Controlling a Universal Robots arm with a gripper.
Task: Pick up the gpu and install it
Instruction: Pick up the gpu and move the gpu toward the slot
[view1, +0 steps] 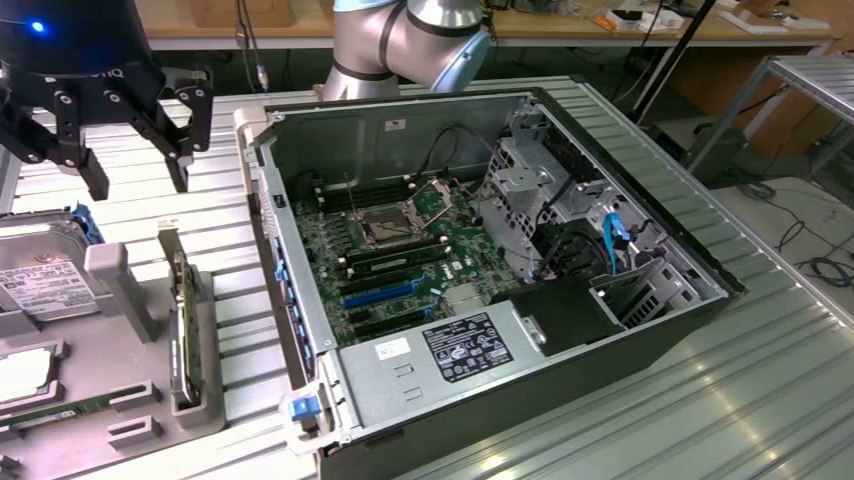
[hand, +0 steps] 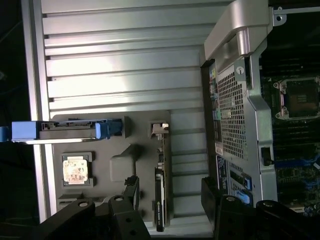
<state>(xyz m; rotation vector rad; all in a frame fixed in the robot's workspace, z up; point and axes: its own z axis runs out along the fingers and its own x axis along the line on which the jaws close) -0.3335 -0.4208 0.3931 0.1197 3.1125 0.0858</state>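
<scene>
exterior view: the gripper (view1: 138, 180) is hanging in the upper left of the frame with its jaws standing wide apart and holding nothing, clear of everything below. the gpu (view1: 184, 330) is standing on its long edge in a slot of the grey holder (view1: 120, 275) at lower left, between the hard drive (view1: 40, 285) at the frame's left edge and the open computer case (view1: 441, 440) at centre. a strip of bare ribbed surface (view1: 247, 330) is running between the holder's edge and the case wall. the case is lying on its side, exposing the motherboard (view1: 400, 250). wrist view: the gpu (hand: 160, 200) is showing edge-on between the two fingers (hand: 131, 192), sitting nearer one finger than the other, with open room on both sides.
</scene>
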